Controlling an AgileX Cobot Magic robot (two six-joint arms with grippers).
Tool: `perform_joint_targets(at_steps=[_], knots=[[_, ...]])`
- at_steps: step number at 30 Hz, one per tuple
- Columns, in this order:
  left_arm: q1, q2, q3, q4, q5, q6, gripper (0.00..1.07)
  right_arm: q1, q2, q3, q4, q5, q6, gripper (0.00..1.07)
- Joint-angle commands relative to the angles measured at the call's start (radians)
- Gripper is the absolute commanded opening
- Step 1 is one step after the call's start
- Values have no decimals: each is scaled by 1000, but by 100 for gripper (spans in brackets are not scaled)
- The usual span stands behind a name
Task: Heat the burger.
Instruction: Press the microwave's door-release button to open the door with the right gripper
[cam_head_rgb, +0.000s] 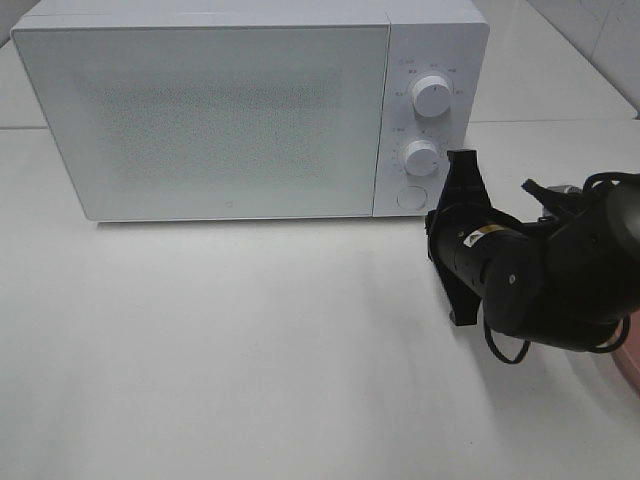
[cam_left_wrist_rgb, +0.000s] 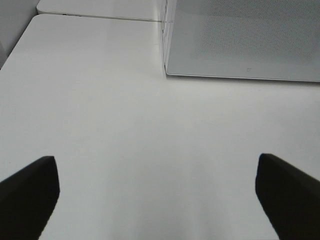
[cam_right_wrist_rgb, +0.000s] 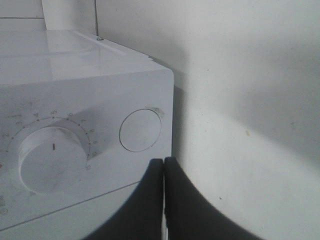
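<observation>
Left jaws: the left gripper (cam_left_wrist_rgb: 155, 161) is spread wide, its two dark fingers (cam_left_wrist_rgb: 27, 195) far apart over bare table, holding nothing; it does not show in the exterior high view.
Table: the white table (cam_head_rgb: 250, 360) fills the lower half of the frame.
Microwave: the white microwave (cam_head_rgb: 250, 12) stands across the upper left and centre of the frame, its speckled door (cam_head_rgb: 200, 120) closed.
Controls: on the panel at the microwave's right end sit the upper knob (cam_head_rgb: 432, 96), the lower knob (cam_head_rgb: 421, 157) and, lowest, the round button (cam_head_rgb: 410, 197).
Right jaws: the right gripper (cam_head_rgb: 463, 160) is pressed together with nothing between its fingers. Its tip points at the panel from the right of centre, just right of the lower knob and round button; the wrist view shows the tip near the button, and I cannot tell whether they touch.
Right arm: the black arm (cam_head_rgb: 560, 280) lies at the middle right of the frame.
Pink sliver: a pink edge (cam_head_rgb: 633, 362) shows at the right border, behind the arm.
Burger: the burger shows in no view; I cannot tell where it is.
</observation>
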Motion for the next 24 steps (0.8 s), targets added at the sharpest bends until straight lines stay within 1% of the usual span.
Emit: perform_joint_targets(at_steps=[1,7,8,10,13,14,18,24], knots=[[-5,-14,3,-8,-14,-2,100,-38,34,-49,-47,7,11,0],[-5,-14,3,-8,-14,-2,100,-83,79,-101,-81,33,27,0],[-5,-14,3,-8,-14,-2,100,-83,79,-101,-81,33,27,0],[-5,-14,3,-8,-14,-2,100,-96,112,-139,-106,33,51,0],[-5,-14,3,-8,-14,-2,100,-100,123,-151,-119,36,51,0],[-5,-14,3,-8,-14,-2,100,-100,141,-172,-130,52,56,0],[-5,-14,3,-8,-14,-2,100,-100,173,-217,-125,55,58,0],[-5,-14,3,-8,-14,-2,100,-112,191,-241,-120,51,55,0]])
